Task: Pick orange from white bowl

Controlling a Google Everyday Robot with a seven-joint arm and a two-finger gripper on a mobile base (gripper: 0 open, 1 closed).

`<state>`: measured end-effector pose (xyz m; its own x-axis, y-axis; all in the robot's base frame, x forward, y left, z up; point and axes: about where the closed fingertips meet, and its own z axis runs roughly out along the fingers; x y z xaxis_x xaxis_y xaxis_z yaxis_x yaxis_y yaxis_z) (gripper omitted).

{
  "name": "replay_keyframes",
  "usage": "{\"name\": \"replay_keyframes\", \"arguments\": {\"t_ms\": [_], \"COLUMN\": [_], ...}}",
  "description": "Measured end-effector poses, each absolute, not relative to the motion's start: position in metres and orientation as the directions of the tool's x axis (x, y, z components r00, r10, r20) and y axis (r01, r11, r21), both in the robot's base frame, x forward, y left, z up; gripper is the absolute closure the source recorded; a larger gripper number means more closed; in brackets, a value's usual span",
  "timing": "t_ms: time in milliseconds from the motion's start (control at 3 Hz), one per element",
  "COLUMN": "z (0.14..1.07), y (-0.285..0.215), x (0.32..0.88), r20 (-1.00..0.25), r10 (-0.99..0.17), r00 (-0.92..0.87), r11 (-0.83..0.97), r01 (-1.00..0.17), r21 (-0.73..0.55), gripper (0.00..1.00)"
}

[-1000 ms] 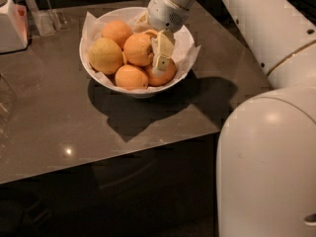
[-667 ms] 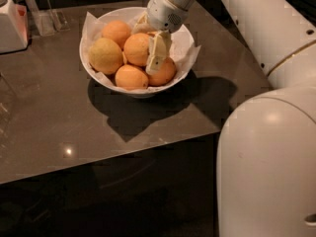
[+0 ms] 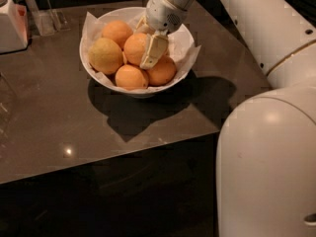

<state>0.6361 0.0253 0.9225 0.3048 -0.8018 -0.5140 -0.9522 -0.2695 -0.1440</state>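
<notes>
The white bowl [image 3: 185, 43] is sitting toward the far right of the dark table [image 3: 59, 127], near the right edge and well back from the front edge. Bare tabletop is lying open to its left and front. A white container [image 3: 11, 26] is standing at the far left corner.

The arm [image 3: 256, 23] is reaching in from the upper right, over the bowl's far rim. The gripper [image 3: 152, 51] is pointing down among the fruit, touching the right side of the orange [image 3: 133, 47] in the bowl's middle. I cannot tell whether it is gripping anything.
</notes>
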Motion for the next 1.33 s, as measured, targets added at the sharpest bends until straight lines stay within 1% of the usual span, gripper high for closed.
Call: {"name": "replay_keyframes", "arguments": {"t_ms": [333, 667, 1000, 1333], "z": [0.923, 0.936, 0.975, 0.989], "y": [0.025, 0.028, 0.022, 0.021], "x": [0.636, 0.633, 0.601, 0.581], "r20": [-0.514, -0.559, -0.616, -0.626], "r10": [-0.802, -0.762, -0.683, -0.66], "r00": [0.305, 0.328, 0.393, 0.416], "r11": [-0.27, -0.254, -0.216, -0.193], "r01": [-0.952, -0.945, -0.914, -0.899], "r21": [-0.144, -0.207, -0.344, -0.394], "gripper": [0.89, 1.0, 1.0, 1.0]}}
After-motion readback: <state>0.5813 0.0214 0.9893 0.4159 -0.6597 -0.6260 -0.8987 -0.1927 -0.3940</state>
